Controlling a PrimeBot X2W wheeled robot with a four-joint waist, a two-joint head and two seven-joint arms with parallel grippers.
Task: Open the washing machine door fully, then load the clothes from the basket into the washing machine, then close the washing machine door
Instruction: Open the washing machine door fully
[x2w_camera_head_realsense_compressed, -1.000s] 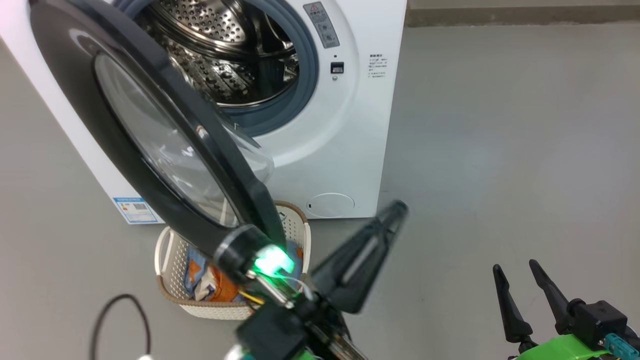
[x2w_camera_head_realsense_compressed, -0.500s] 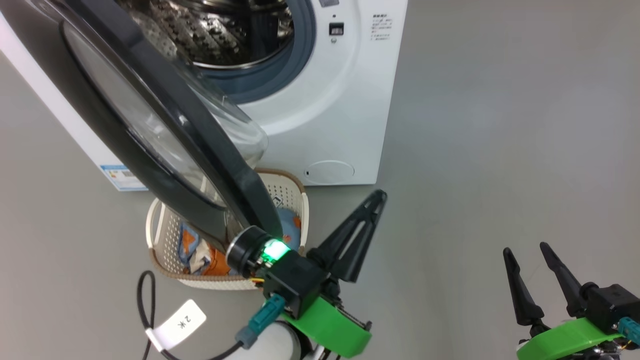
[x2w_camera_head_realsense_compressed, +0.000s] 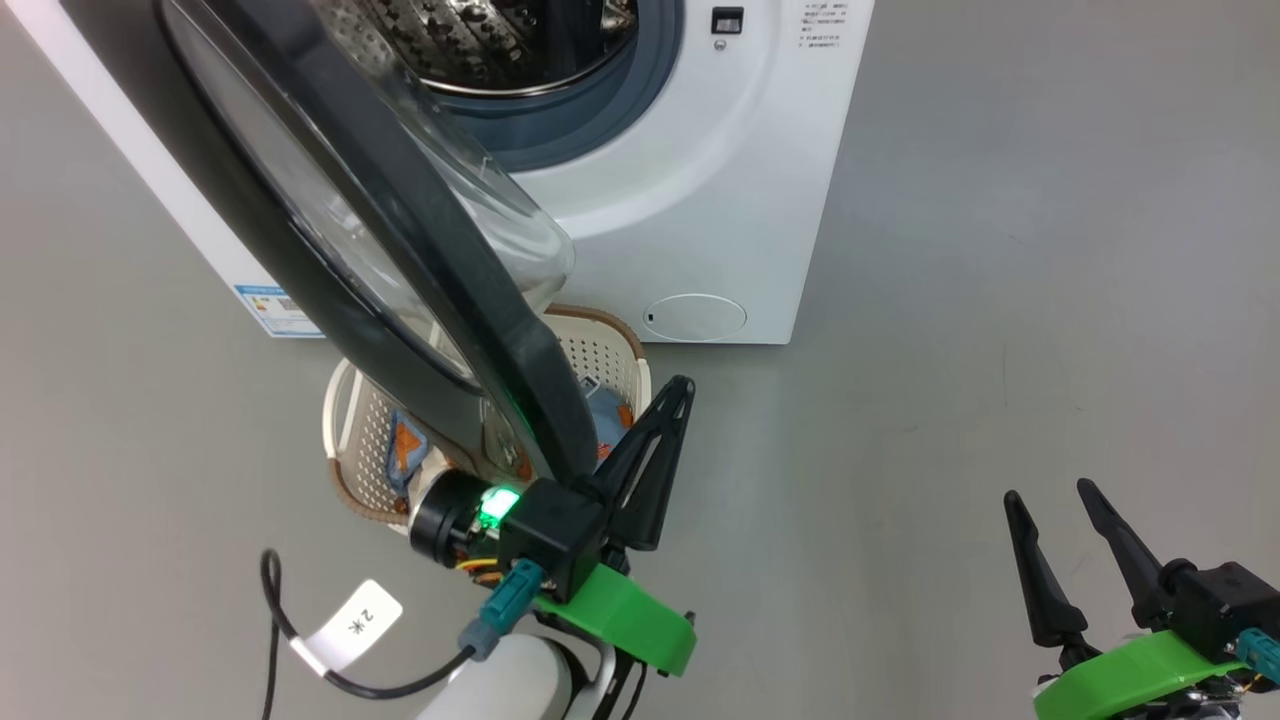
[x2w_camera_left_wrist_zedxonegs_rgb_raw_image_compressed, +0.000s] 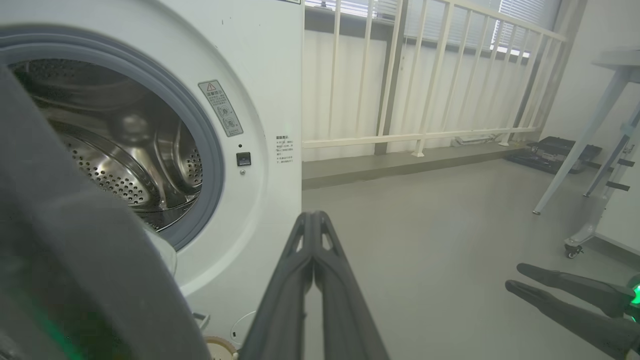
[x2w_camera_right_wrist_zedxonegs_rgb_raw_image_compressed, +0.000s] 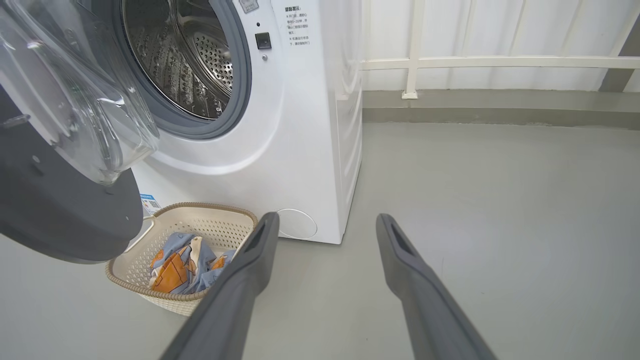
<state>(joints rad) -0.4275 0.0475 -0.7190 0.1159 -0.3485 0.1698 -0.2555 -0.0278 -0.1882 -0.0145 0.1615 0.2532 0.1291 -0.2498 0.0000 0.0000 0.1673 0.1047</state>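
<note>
The washing machine door (x2w_camera_head_realsense_compressed: 420, 260) hangs part-open across the left half of the head view. Its free edge sits low at centre, right over the basket (x2w_camera_head_realsense_compressed: 600, 355), which stands on the floor against the washing machine (x2w_camera_head_realsense_compressed: 700, 200). The left claw (x2w_camera_head_realsense_compressed: 678, 392), fingers pressed together with nothing between them, sits just beside that edge on the door's inner side, likely so it can push the door wider. Whether it touches the door cannot be told. The clothes (x2w_camera_right_wrist_zedxonegs_rgb_raw_image_compressed: 175, 262) lie in the basket, half hidden under the door. The right claw (x2w_camera_head_realsense_compressed: 1048, 492), at lower right, is spread and empty, parked clear of the door's swing.
</note>
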